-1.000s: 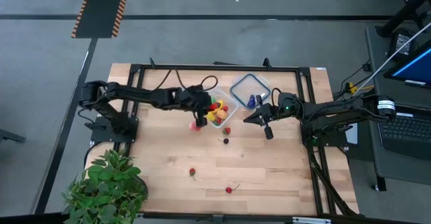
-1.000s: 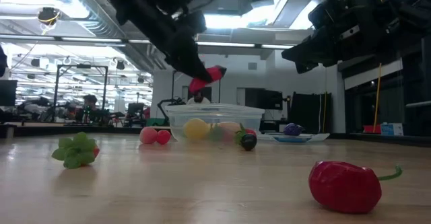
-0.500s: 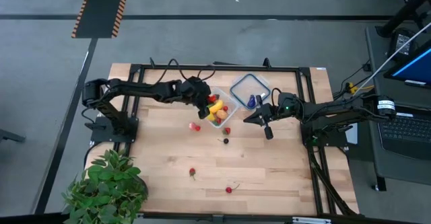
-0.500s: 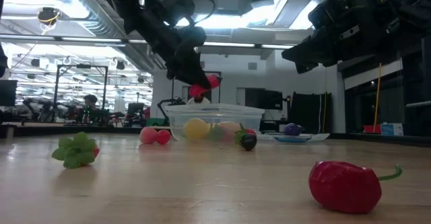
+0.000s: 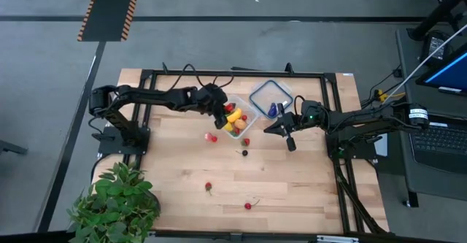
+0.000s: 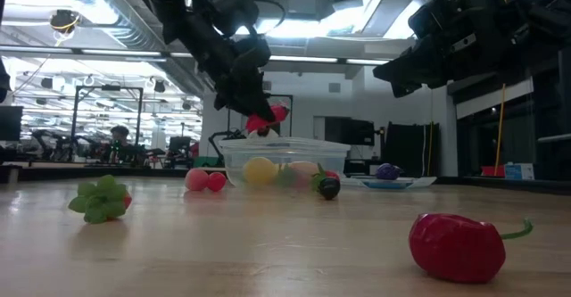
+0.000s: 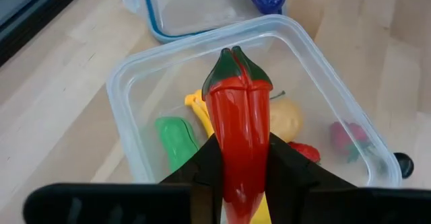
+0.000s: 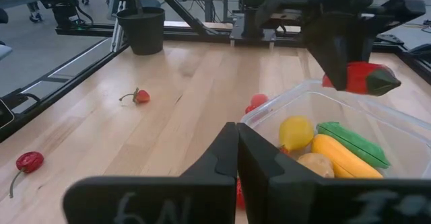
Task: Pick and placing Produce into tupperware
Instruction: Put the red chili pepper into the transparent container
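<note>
A clear square tub point(image 5: 237, 122) stands mid-table and holds yellow, green, tan and red toy produce point(image 7: 286, 116). My left gripper point(image 5: 221, 110) hovers over the tub's left part, shut on a red toy chili pepper point(image 7: 237, 109) with a green stem end. It also shows in the low view point(image 6: 259, 110) and the right wrist view point(image 8: 350, 49). My right gripper point(image 5: 270, 129) is shut and empty, raised to the right of the tub, its fingers point(image 8: 229, 153) pointing at the tub. My left gripper pinches the pepper's pointed red half point(image 7: 237, 167) between its two fingers, one on each side. The fingers slant down from the table's left and lie along the pepper. Its green stem end point(image 7: 234, 66) sticks out ahead of them. The pepper is clear above the tub point(image 6: 268, 117).
A clear lid with a blue rim point(image 5: 271, 95) lies beyond the tub, a blue-purple toy point(image 5: 271, 110) on it. Loose produce lies on the table: red pieces point(image 5: 211, 136) point(image 5: 246, 141), a dark one point(image 5: 244, 152), a strawberry point(image 5: 209, 187), a red pepper point(image 5: 248, 206). A potted plant point(image 5: 117, 199) stands near left.
My left gripper has carried the red pepper toward the table's far edge and a little right, staying over the tub's left part, and has dipped slightly. It has stayed shut on the pepper. In the last half second it has hardly moved.
</note>
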